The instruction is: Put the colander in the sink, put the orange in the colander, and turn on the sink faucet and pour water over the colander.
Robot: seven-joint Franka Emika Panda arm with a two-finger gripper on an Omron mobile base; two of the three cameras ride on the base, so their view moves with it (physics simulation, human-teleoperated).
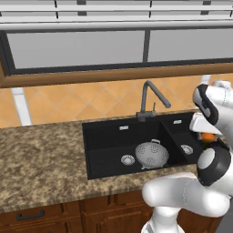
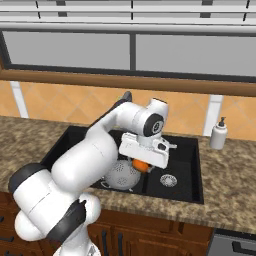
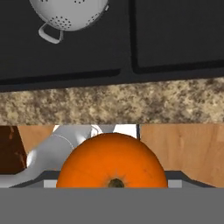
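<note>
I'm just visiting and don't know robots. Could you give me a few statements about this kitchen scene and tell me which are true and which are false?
1. The colander sits inside the large basin of the sink. True.
2. The orange already lies in the colander. False: it is held in the end effector, above the sink and apart from the colander.
3. Water is running from the sink faucet. False: no stream shows at its spout.
4. A white soap dispenser stands on the counter to the right of the sink. True.
5. The colander lies upside down. False: in the hand view its holed bowl opens upward, with a side handle showing.
</note>
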